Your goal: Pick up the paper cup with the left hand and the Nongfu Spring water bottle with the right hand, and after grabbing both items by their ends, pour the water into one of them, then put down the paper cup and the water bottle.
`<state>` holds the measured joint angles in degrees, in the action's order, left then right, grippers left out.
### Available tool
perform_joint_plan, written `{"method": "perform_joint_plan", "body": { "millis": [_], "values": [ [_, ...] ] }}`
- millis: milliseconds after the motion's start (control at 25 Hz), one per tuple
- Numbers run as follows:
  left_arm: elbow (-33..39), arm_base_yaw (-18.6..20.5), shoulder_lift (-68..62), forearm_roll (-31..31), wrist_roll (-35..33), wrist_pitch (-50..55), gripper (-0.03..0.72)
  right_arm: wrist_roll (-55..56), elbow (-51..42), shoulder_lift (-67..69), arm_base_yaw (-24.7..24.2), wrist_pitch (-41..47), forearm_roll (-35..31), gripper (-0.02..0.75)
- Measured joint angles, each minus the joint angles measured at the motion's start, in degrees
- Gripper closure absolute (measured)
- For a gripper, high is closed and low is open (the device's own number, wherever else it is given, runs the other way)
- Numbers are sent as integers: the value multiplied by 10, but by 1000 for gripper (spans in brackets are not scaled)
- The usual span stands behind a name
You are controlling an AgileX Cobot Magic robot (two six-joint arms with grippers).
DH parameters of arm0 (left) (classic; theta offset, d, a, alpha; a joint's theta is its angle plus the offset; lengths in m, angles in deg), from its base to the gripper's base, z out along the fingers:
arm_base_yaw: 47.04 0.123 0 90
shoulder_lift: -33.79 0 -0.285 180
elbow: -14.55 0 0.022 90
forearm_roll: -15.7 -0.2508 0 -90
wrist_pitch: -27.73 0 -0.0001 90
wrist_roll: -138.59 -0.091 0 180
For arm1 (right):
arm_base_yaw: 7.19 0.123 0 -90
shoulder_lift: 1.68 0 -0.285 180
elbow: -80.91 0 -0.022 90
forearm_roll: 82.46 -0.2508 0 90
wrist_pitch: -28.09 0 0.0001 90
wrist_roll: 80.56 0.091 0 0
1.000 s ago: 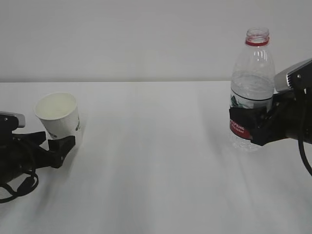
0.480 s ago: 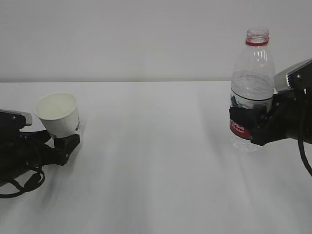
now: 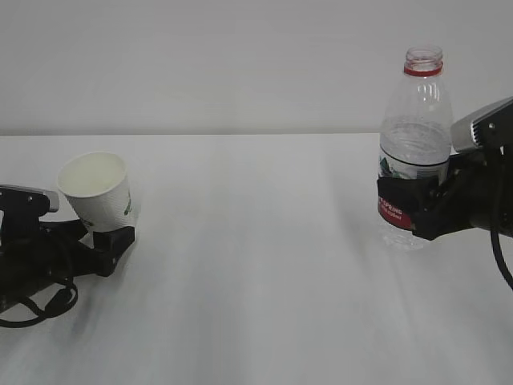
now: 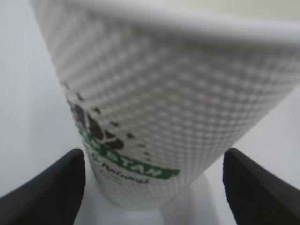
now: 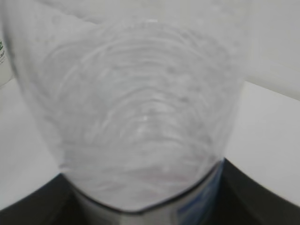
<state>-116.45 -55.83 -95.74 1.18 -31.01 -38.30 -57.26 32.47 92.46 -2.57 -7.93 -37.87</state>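
Note:
The white paper cup [image 3: 94, 188] leans to the left at the table's left side; green print shows on its dimpled wall [image 4: 154, 103]. My left gripper [image 3: 100, 234] lies low on the table, open, its black fingers [image 4: 51, 192] either side of the cup's base with a gap on the right. The clear Nongfu Spring water bottle [image 3: 414, 136] stands upright and capless at the right, and it fills the right wrist view [image 5: 140, 117]. My right gripper [image 3: 405, 210] is shut on the bottle at its red label. I cannot make out the water.
The white table [image 3: 256, 265] runs back to a plain pale wall. Black cables loop beside the left arm [image 3: 32, 301] near the front left edge. Nothing else lies between the cup and the bottle.
The left gripper has slid to the right along the table, further around the cup's base. The cup stays tilted. The right gripper and bottle have not moved.

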Motion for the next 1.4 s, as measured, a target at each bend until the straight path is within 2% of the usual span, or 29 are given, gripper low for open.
{"method": "perform_joint_plan", "body": {
  "millis": [800,1160,1400],
  "values": [
    [-43,0,-2,4,0,0,-1,0,0,0,0,0,0,276],
    [-45,0,-2,7,0,0,98,0,0,0,0,4,0,276],
    [-45,0,-2,7,0,0,111,0,0,0,0,6,0,276]
  ]
}}
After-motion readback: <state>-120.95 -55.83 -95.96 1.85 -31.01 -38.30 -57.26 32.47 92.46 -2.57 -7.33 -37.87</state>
